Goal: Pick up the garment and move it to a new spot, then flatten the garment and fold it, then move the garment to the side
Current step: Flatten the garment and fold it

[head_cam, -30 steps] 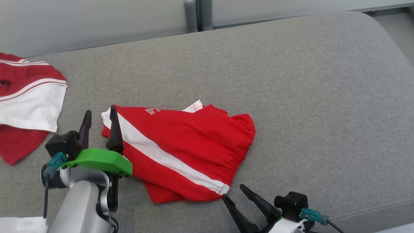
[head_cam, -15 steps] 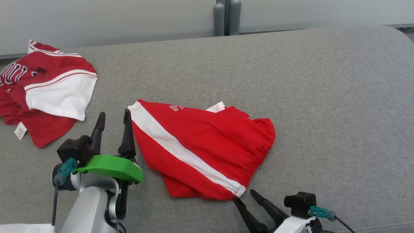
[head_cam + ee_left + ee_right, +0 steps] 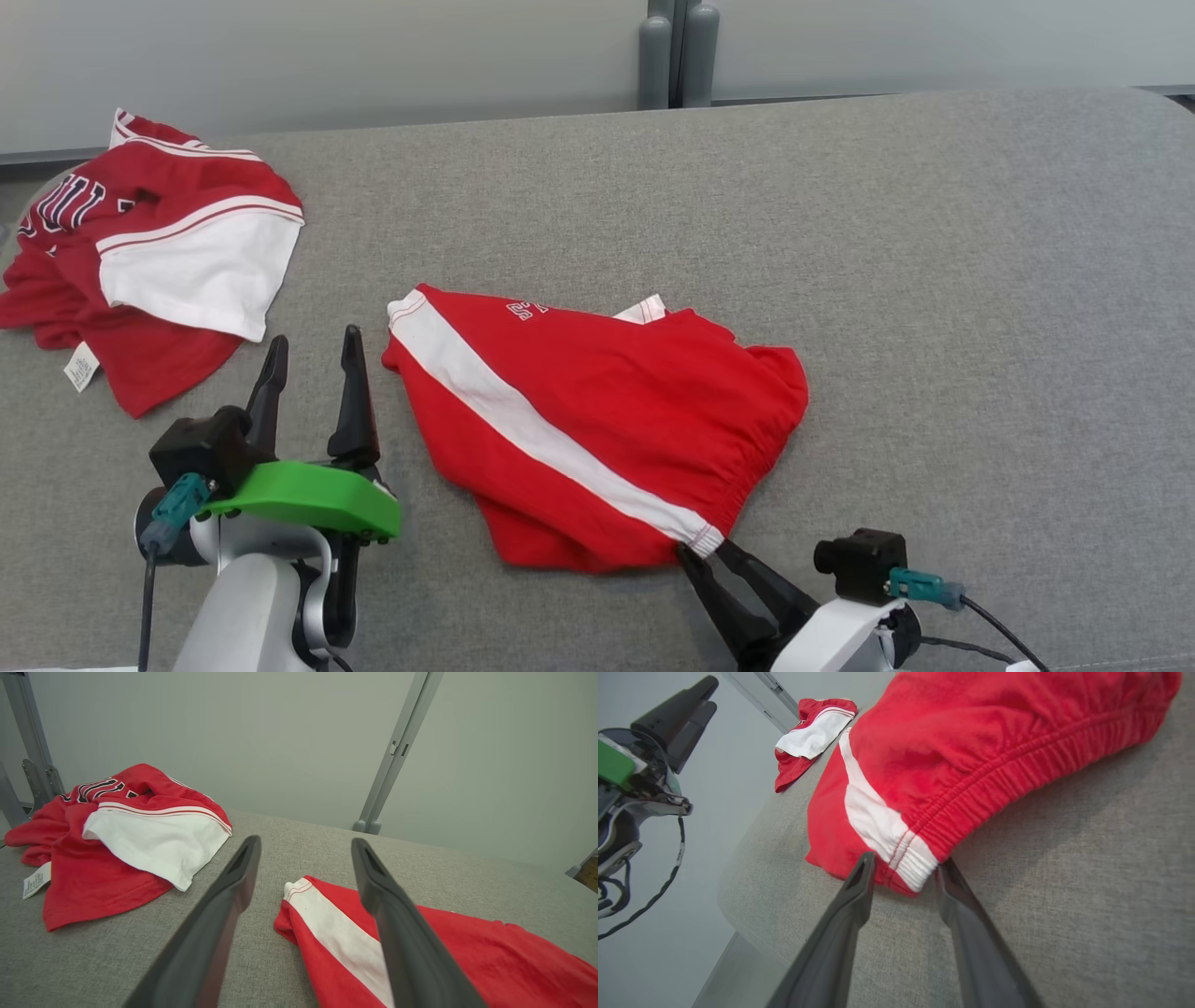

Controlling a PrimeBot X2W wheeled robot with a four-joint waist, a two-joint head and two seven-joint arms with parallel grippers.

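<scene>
On the grey padded worktop (image 3: 934, 280), counted: two garments, namely the red shorts (image 3: 597, 429) with one white stripe, lying crumpled near the middle, and a red-and-white jersey (image 3: 159, 271) well apart at the far left, plus two end effectors. Left end effector (image 3: 315, 336) wide open and empty, just beside the striped left corner of the shorts; right end effector (image 3: 700, 549) at the white waistband corner on the near edge. Small white print on the shorts given by the head view; given closer by the right wrist view, one dark fingertip (image 3: 864, 868) on each side of that corner, cloth between, yet impossible to tell whether really clamped.
</scene>
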